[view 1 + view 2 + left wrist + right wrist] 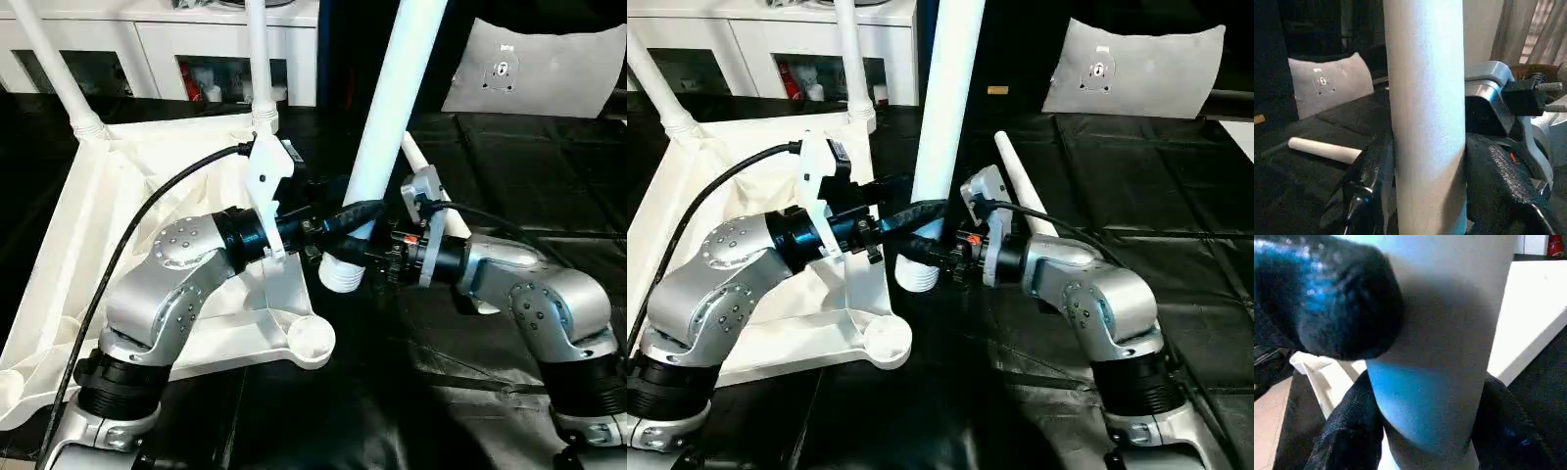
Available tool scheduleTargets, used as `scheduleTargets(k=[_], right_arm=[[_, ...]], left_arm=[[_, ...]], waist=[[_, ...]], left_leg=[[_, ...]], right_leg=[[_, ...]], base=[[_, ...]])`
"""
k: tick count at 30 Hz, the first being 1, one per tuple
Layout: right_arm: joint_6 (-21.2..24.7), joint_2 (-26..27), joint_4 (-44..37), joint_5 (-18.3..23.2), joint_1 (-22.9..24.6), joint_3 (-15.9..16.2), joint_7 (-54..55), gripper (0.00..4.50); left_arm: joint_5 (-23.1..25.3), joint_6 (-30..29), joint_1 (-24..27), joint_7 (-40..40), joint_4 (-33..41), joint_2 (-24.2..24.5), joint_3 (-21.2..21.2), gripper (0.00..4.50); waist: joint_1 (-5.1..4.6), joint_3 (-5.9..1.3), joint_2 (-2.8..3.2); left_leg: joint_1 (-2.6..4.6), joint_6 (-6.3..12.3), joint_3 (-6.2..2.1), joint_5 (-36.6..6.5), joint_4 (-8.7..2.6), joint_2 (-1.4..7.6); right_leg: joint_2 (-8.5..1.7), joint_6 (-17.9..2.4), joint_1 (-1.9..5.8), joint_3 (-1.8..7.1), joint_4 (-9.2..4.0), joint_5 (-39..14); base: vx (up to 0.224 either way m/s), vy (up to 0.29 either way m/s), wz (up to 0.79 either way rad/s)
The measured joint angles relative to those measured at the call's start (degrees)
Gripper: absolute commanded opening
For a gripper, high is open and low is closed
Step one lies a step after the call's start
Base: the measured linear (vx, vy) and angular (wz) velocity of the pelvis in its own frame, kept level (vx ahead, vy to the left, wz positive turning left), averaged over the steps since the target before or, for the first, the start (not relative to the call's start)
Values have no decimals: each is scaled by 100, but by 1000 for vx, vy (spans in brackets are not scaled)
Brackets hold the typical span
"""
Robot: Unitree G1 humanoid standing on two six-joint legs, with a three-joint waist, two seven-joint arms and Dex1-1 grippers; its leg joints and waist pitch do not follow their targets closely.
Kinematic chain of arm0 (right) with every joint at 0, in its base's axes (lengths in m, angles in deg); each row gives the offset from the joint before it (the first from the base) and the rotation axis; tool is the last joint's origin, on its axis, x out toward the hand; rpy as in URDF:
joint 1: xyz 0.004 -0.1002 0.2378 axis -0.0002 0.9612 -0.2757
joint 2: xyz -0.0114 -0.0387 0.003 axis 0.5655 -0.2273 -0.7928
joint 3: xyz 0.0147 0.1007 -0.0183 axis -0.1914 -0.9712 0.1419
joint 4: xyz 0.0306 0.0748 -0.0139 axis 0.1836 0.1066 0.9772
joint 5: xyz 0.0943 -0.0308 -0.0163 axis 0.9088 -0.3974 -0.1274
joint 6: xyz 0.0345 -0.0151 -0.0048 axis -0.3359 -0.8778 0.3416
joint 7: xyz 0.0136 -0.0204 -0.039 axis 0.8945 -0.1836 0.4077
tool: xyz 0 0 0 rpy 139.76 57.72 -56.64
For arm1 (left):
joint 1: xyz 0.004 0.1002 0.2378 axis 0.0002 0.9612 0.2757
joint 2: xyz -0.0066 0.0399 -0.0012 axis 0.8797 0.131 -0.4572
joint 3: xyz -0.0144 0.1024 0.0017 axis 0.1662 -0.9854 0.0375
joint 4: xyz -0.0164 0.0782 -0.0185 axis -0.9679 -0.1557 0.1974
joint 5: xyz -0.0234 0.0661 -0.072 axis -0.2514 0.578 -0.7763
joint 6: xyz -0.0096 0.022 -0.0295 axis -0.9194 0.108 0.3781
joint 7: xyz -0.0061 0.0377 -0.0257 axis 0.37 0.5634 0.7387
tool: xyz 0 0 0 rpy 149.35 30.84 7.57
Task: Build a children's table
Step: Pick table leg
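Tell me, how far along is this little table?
Two legs already stand in the far sockets of the upturned top. Both grippers are shut on a third leg, its end off the near socket. The fourth leg lies on the black sheet.

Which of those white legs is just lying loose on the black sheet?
The thin leg lying flat behind the right arm; two others stand in the tabletop's corners, and both tools hold the thick one.
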Motion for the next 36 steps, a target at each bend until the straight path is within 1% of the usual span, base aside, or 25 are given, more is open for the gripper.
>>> scheduleTargets(k=[2, 3, 4, 5, 7, 8, 10, 11, 12, 13, 14, 17, 19, 22, 23, 25, 26, 27, 30, 31, 34, 36], right_arm=[[0, 46, -10, 19, 7, 19, 0, 198], [0, 76, -16, 27, 7, 32, -1, 198], [-5, 104, -20, 45, 10, 45, -1, 198], [-6, 103, -20, 42, 11, 47, 0, 198], [-5, 105, -19, 40, 18, 60, 2, 195], [-5, 109, -20, 39, 21, 62, 5, 195], [-6, 123, -19, 33, 34, 62, 35, 195], [-6, 124, -20, 19, 36, 62, 50, 195], [-20, 129, -22, 0, 41, 62, 60, 195], [-51, 140, -42, -12, 60, 62, 78, 195], [-74, 148, -48, -17, 71, 61, 93, 195], [-312, 279, -139, -34, 196, -14, 183, 195], [-388, 398, -181, -41, 239, -151, 398, 195], [-405, 405, -182, -126, 273, -299, 664, 195], [-413, 405, -185, -153, 312, -318, 736, 194], [-456, 429, -269, -238, 466, -364, 924, 194], [-507, 454, -311, -324, 563, -382, 1060, 194], [-542, 489, -388, -438, 670, -408, 1244, 194], [-589, 595, -548, -780, 921, -467, 1791, 194], [-589, 694, -677, -936, 1024, -518, 2105, 194], [-594, 878, -888, -1157, 1199, -590, 2623, 194], [-771, 945, -1116, -1367, 1414, -588, 2889, 194]], left_arm=[[-161, -158, 9, 7, 125, 32, 7, 276], [-189, -196, 16, 21, 167, 44, 3, 276], [-219, -231, 20, 37, 198, 48, -1, 296], [-239, -254, 28, 57, 199, 50, -1, 296], [-311, -306, 51, 96, 216, 62, 1, 322], [-321, -309, 53, 104, 218, 63, -1, 322], [-325, -312, 53, 116, 218, 61, 0, 350], [-331, -318, 53, 116, 218, 61, 2, 350], [-355, -331, 54, 115, 218, 51, 11, 369], [-391, -358, 56, 115, 219, 35, 37, 369], [-430, -381, 63, 115, 219, 8, 58, 379], [-850, -437, 154, 111, 222, -188, 293, 407], [-1381, -473, 268, 126, 318, -387, 604, 424], [-2130, -502, 282, 75, 500, -697, 971, 448], [-2304, -478, 282, -26, 563, -797, 1134, 450], [-2369, -417, 335, -234, 617, -839, 1267, 450], [-2301, -390, 418, -352, 658, -837, 1309, 450], [-2088, -348, 523, -507, 708, -805, 1315, 450], [-1208, -253, 905, -997, 684, -534, 1278, 450], [-775, -210, 1069, -1265, 662, -396, 1229, 450], [-109, -60, 1411, -1835, 534, -328, 1245, 450], [201, 78, 1673, -2273, 537, -345, 1251, 450]], waist=[[8, -1, 2], [11, -1, 2], [13, -2, 3], [13, -2, 4], [22, -3, 5], [25, -3, 5], [29, -3, 5], [29, -3, 6], [28, -3, 6], [27, -3, 6], [25, -3, 6], [25, -3, 6], [23, -3, 5], [18, -5, 1], [18, -6, -3], [18, -7, -3], [14, -7, -3], [8, -7, -3], [-25, -7, -3], [-32, -8, 7], [-31, -7, 10], [-28, -10, 14]], left_leg=[[0, 0, 0, 0, 0, 0], [0, 0, 0, 0, 1, 0], [0, 0, 0, 0, 3, 0], [0, 0, 0, 0, 5, 0], [-1, 0, 0, 0, 8, 0], [-1, 0, 0, 0, 9, 0], [0, -1, 0, 0, 11, 0], [0, -1, 0, 0, 12, 0], [0, -3, 0, 1, 12, 0], [0, -3, 0, 2, 12, 0], [0, -3, 0, 2, 12, 0], [-1, -4, 0, 2, 12, 1], [-1, -4, 0, 2, 12, 1], [0, -4, 2, 2, 14, 0], [2, -5, 2, 3, 14, 3], [4, -6, 2, 5, 14, 3], [4, -6, 3, 5, 15, 5], [3, -6, 3, 5, 14, 5], [3, -9, 4, 8, 15, 7], [5, -11, 3, 9, 14, 8], [4, -45, 3, -3, 14, 11], [5, -49, 3, -4, 13, 11]], right_leg=[[0, 0, 0, 0, 1, 0], [0, 0, 0, 0, 1, 0], [0, 0, 0, 0, 1, 0], [0, 0, 0, 0, 1, 0], [0, 0, 1, 0, 2, 3], [0, 0, 1, 0, 2, 4], [0, 0, 2, 0, 1, 6], [0, 0, 3, 1, 1, 7], [0, 0, 3, 1, 2, 8], [0, 0, 3, 1, 2, 8], [0, 0, 3, 1, 2, 8], [0, 0, 3, 1, 1, 8], [0, 0, 3, 0, 2, 8], [0, -2, 3, 2, 3, 10], [0, -2, 5, 0, 5, 10], [0, -2, 7, 0, 5, 10], [0, -2, 7, 0, 5, 10], [0, -1, 7, 0, 4, 10], [2, 6, 6, 1, 3, 14], [4, 8, 6, 2, 1, 15], [6, 13, 6, 0, 0, 19], [6, 15, 8, 0, -3, 20]], base=[[0, 0, 0], [0, 0, 0], [0, 0, 0], [0, 0, 0], [0, 0, 0], [0, 0, 0], [0, 0, 0], [0, 0, 0], [0, 0, 0], [0, 0, 0], [0, 0, 0], [0, 0, 0], [0, 0, 0], [0, 0, 0], [0, 0, 0], [0, 0, 0], [0, 0, 0], [0, 0, 0], [0, 0, 0], [0, 0, 0], [0, 0, 0], [0, 0, 0]])
